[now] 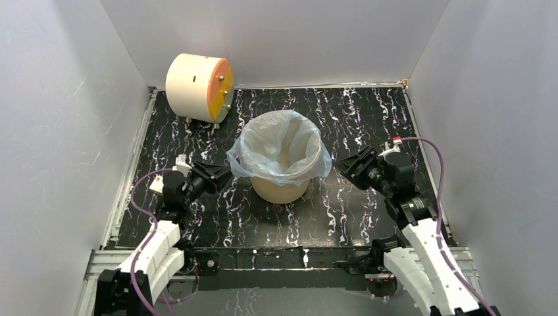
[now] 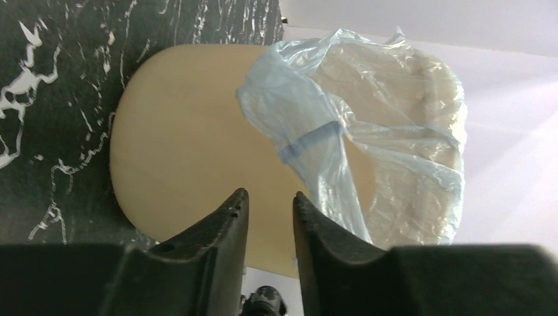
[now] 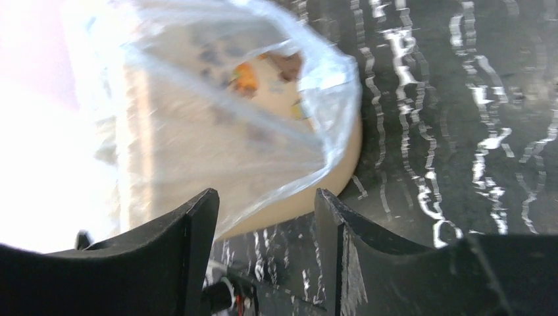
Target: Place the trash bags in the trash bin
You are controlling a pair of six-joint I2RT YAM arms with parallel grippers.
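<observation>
From above, I see the trash bag [image 1: 279, 141] lining the trash bin [image 1: 281, 191], its mouth folded out over the rim. My left gripper [image 1: 220, 176] sits just left of it and my right gripper [image 1: 345, 164] just right, about equally near. On the left wrist, the jaws stand slightly apart on nothing, with the bag's loose skirt ahead and to the right. On the right wrist, the jaws gape wider, empty, with the bag's hem straight ahead

The translucent pale blue bag [image 1: 279, 150] is lining the round tan bin [image 1: 281, 191], its crinkled top hanging outward over the rim. The bin is standing upright in the centre of the top view.
</observation>
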